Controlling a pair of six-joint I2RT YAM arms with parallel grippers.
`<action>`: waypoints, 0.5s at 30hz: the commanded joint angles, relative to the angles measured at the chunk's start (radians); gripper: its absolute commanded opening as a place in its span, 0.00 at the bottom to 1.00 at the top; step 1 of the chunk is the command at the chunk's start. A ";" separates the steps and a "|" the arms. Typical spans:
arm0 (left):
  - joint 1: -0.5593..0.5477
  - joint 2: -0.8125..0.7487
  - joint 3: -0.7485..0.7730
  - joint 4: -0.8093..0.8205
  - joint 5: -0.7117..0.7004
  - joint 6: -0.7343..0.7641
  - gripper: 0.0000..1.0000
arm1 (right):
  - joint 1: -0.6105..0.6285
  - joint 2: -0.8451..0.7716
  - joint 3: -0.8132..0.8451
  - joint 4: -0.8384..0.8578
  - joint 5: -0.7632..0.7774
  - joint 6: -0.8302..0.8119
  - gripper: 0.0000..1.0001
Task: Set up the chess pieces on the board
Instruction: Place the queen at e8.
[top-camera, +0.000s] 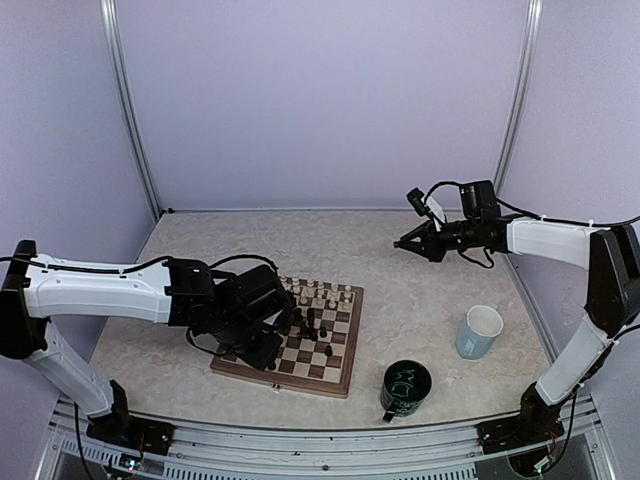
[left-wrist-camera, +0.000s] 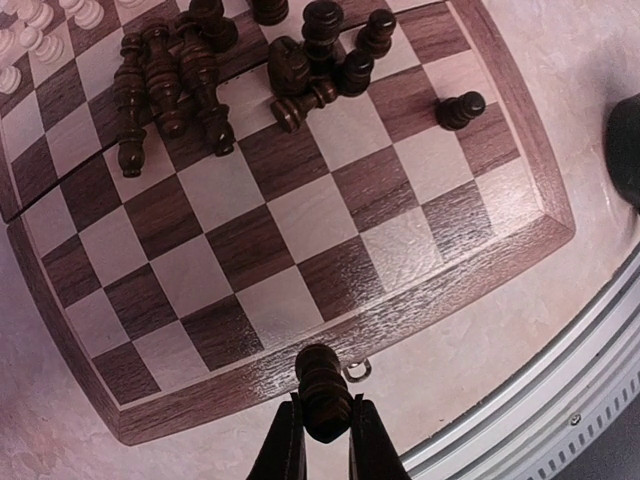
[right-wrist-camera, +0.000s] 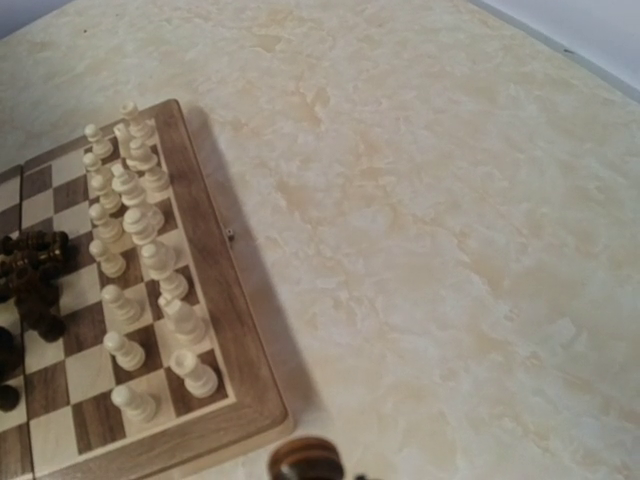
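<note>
The board (top-camera: 345, 375) lies at the table's middle. Cream chess pieces (right-wrist-camera: 140, 250) stand in two rows along its far side. Dark chess pieces (left-wrist-camera: 190, 85) lie heaped near the middle, and one dark pawn (left-wrist-camera: 460, 108) stands apart. My left gripper (left-wrist-camera: 323, 435) is shut on a dark chess piece (left-wrist-camera: 323, 385), just above the board's near border (left-wrist-camera: 420, 300). My right gripper (top-camera: 408, 243) hangs high over the bare table to the right of the board. Its fingers are below the wrist view's edge. A blurred dark chess piece (right-wrist-camera: 305, 462) shows there, held.
A pale blue mug (top-camera: 480, 331) and a dark green mug (top-camera: 405, 388) stand on the table right of the board. The metal rail (left-wrist-camera: 560, 400) runs along the table's near edge. Walls close in the back and both sides.
</note>
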 joint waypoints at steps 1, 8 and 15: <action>-0.006 0.035 -0.002 0.006 -0.061 -0.020 0.00 | -0.007 -0.010 -0.011 -0.015 -0.004 -0.014 0.00; -0.005 0.056 -0.007 0.043 -0.072 -0.016 0.00 | -0.007 -0.004 -0.011 -0.018 -0.011 -0.014 0.00; -0.005 0.087 -0.007 0.055 -0.084 -0.005 0.02 | -0.007 0.001 -0.011 -0.018 -0.013 -0.014 0.00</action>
